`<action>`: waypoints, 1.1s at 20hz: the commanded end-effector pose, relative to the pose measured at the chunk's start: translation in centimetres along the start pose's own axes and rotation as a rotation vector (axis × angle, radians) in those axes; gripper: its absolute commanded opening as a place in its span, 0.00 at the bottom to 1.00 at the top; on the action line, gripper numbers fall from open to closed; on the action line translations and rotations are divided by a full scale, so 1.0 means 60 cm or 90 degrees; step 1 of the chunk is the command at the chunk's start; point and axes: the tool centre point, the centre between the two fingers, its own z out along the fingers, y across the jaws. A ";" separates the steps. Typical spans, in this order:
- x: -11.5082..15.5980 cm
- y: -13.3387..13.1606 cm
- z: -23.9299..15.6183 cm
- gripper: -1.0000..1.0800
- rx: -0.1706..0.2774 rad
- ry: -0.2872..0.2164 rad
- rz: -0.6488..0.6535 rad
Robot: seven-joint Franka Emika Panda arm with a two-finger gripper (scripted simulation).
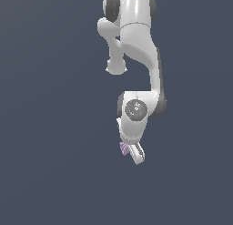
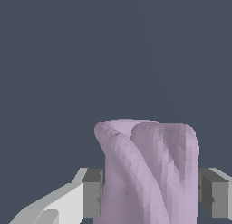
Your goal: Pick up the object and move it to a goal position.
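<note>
In the exterior view the lilac object (image 1: 123,148) shows as a small sliver on the exterior view's left of the claw (image 1: 133,152), under the glossy white arm (image 1: 139,42); around them lies plain dark slate ground. In the wrist view a grey pad (image 2: 92,193) presses one flank of the object (image 2: 147,173) and the other pad (image 2: 214,196) the opposite flank, so the claw grips it. The piece is matte, faceted and lumpy, with twisted ridges, its long axis running away from the pads.
</note>
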 end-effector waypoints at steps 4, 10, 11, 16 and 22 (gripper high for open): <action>0.000 0.000 0.000 0.00 0.000 0.000 0.000; -0.001 0.000 -0.002 0.00 0.000 0.000 0.000; -0.001 0.000 -0.004 0.00 0.000 0.000 0.000; -0.003 0.003 -0.030 0.00 0.000 0.000 0.000; -0.007 0.010 -0.096 0.00 0.000 -0.001 0.000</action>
